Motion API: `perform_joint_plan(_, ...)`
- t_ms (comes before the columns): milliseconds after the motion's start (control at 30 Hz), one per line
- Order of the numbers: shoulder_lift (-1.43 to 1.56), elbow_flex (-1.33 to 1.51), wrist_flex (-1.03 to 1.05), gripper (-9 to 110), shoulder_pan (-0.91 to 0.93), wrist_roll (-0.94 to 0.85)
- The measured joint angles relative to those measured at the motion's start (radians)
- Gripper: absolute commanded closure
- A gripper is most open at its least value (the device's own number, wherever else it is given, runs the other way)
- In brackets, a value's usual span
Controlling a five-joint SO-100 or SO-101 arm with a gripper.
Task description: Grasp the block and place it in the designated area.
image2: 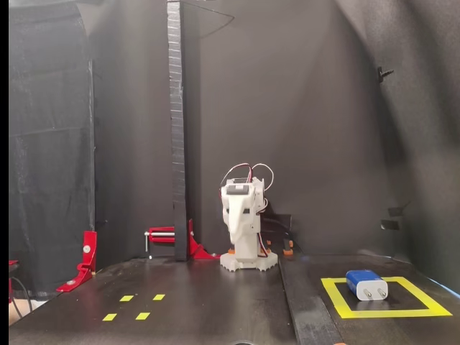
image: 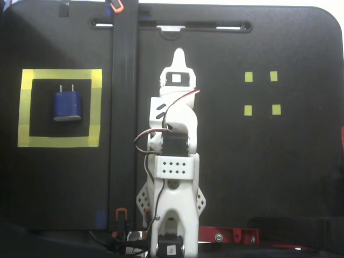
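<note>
We see the block (image: 67, 104) lying flat inside the yellow tape square (image: 95, 107) on the left of the top-down fixed view, its two prongs pointing toward the far edge; in the low fixed view the same block (image2: 366, 284) sits in the square (image2: 338, 298) at the right, clear of the tape on every side. The arm is stretched out from its base over the middle of the table, well apart from the block, and the gripper (image: 179, 55) looks closed on nothing, its fingers together in a single point. We judge the task essentially done, so little can go wrong: only a stray swing of the arm toward the square could knock the block onto or past the tape.
</note>
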Motion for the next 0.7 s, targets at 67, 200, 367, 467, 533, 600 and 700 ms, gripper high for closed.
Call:
perform_joint_plan(67, 0.0, 0.0, 0.034, 101, 0.0, 0.0)
perform_joint_plan(200, 0.0, 0.0, 0.12, 101, -0.028, 0.0)
perform_joint_plan(367, 0.0, 0.0, 0.204, 101, -0.048, -0.003)
perform_joint_plan(467, 0.0, 0.0, 0.233, 101, -0.048, -0.008)
perform_joint_plan(533, 0.0, 0.0, 0.256, 101, -0.048, -0.009)
perform_joint_plan(600, 0.0, 0.0, 0.276, 101, -0.048, -0.015)
perform_joint_plan(700, 0.0, 0.0, 0.287, 101, -0.048, -0.017)
